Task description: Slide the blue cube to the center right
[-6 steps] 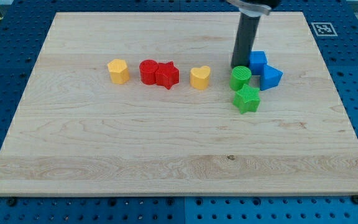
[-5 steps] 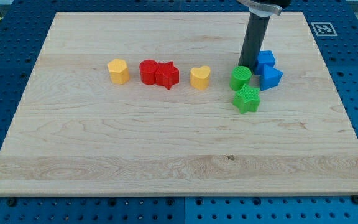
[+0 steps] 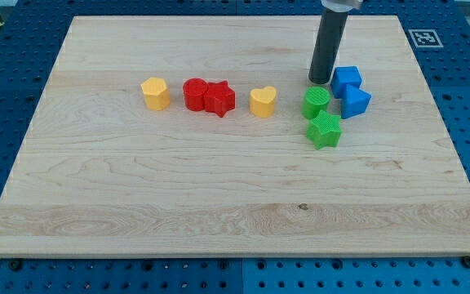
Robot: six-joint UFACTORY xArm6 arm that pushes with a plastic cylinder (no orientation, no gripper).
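Note:
The blue cube (image 3: 347, 80) sits right of the board's middle, toward the view's top. My tip (image 3: 321, 80) stands just to its left, very close to its left face, above the green cylinder (image 3: 316, 102). A second blue block (image 3: 355, 100), wedge-like, touches the cube from below.
A green star (image 3: 325, 130) lies below the green cylinder. A yellow heart (image 3: 262, 101), a red star (image 3: 219, 99), a red cylinder (image 3: 194, 93) and a yellow hexagonal block (image 3: 156, 93) form a row to the left. The wooden board (image 3: 219, 204) lies on a blue pegboard.
The tip pushed rightward against the blue cube, which slid a little right, then the tip drew back slightly left and up the view.

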